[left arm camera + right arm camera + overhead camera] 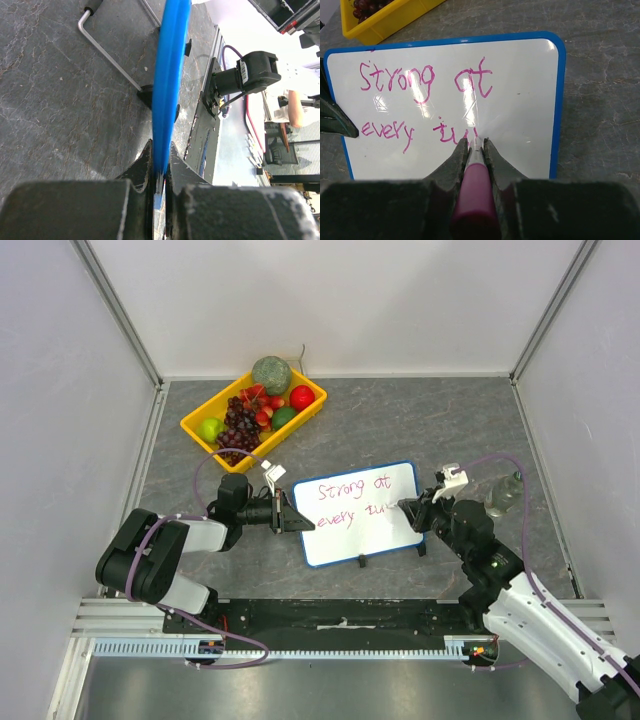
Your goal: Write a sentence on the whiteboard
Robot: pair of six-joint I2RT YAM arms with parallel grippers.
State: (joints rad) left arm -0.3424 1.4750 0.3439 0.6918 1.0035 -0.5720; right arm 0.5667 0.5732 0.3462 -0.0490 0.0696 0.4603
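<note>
The small white rectangular whiteboard [352, 540] with its thin blue rim lies near the middle of the grey marbled surface [440, 420]. A yellow plastic tray [192, 426] of fruit stands well apart at its 11 o'clock. The pink-red handwritten sentence [345, 502] reads "Strong at" above "every tu", so the last word is unfinished.

The main risk I see is the board shifting under the pen. It seems propped on small black feet and a wire stand, so a push from 3 o'clock could rock or slide it and spoil the next letter. The pen could also twist in its grip and drift off the line. A finger dragging over the fresh ink would smear it.

The left fingers [142, 166] are nearly closed, pinching the blue rim at the board's 9 o'clock edge. The right fingers [451, 167] are narrow, clamped round a pink-barrelled marker [472, 192] that points at the end of the lower line. The tip is probably on the board, though the fingers partly hide it.
</note>
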